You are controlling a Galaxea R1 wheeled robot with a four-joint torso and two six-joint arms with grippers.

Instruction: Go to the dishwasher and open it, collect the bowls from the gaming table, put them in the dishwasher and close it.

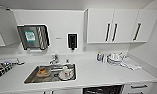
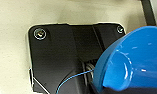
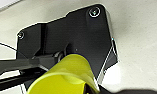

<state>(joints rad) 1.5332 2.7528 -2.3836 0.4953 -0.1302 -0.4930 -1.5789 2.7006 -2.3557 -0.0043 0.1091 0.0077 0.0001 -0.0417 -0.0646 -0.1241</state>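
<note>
Blue, one bowl (image 2: 134,60) fills the left wrist view tilted, hollow toward the camera, one yellow bowl (image 3: 66,77) the right; neither claw's grip can be told.

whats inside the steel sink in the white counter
In the steel sink: an orange-brown item on a dish and a white cup on a plate. Whatever lies beneath them is covered.

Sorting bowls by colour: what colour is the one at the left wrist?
Bright blue bowl, clearest in the left wrist view.
</note>
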